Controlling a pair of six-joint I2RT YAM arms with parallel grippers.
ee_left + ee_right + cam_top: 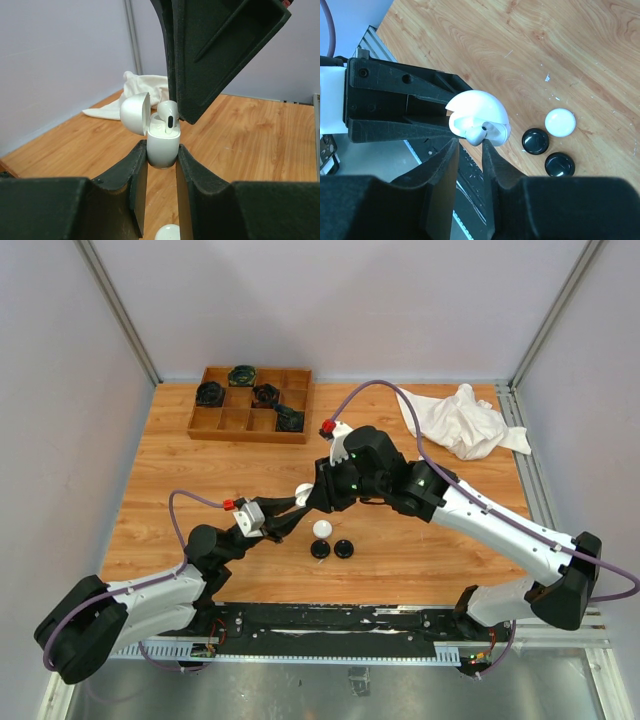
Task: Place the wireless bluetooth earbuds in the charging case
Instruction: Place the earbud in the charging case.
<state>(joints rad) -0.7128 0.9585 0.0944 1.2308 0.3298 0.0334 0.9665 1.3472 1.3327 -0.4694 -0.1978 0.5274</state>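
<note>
My left gripper (291, 506) is shut on a small white charging case (162, 147), held upright above the table with its lid (135, 113) open to the left. A white stemmed earbud (168, 115) stands partly in the case's top. My right gripper (470, 142) comes in from the right, its fingertips (451, 150) closing around that earbud (479, 133) just over the open case (485, 112). In the top view the two grippers meet at the case (303, 491) near the table's middle.
A white puck case (322, 528) and two black ones (320, 550) (343, 549) lie on the wood below the grippers. A wooden divided tray (240, 435) with several black cases sits at the back left. A crumpled white cloth (460, 420) lies at the back right.
</note>
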